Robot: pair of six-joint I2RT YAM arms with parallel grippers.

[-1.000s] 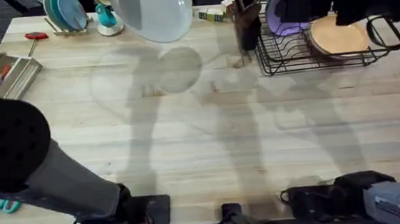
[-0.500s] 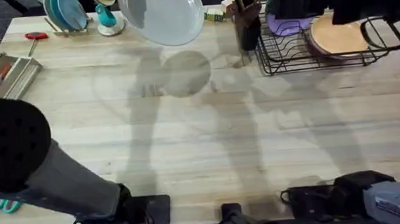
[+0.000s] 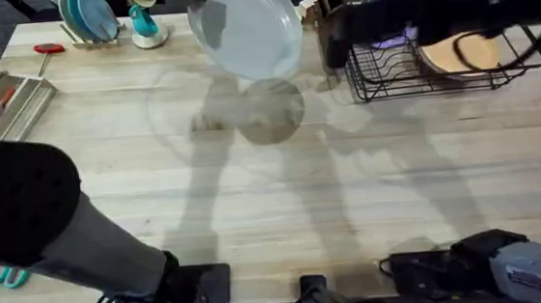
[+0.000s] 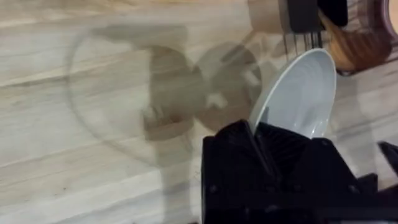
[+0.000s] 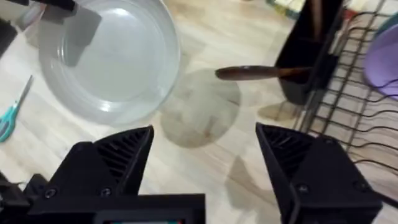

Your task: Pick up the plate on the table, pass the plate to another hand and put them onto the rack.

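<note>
The plate (image 3: 247, 26) is held up above the far middle of the desk (image 3: 284, 199), at about twelve o'clock in the overhead view, tilted so its hollow face shows to the camera. Its round shadow lies on the wood just below it. The left tool (image 4: 264, 134) is clamped on the plate's rim; in the left wrist view the plate is seen nearly edge-on, a narrow pale oval whose long axis runs away from the black fingers toward the rack (image 3: 438, 61).

The right wrist view instead gives the plate (image 5: 109, 59) almost face-on, round and shallow. There the right tool (image 5: 205, 155) has its fingers spread wide apart with nothing between them, the plate well apart from it. The rack (image 5: 357, 81), at two o'clock overhead, holds a lavender plate (image 5: 382, 59) and an orange-tan plate (image 3: 461, 54).

Compared with half a second ago, the plate has moved rightward toward the rack, and the right arm has reached farther left toward it.
</note>
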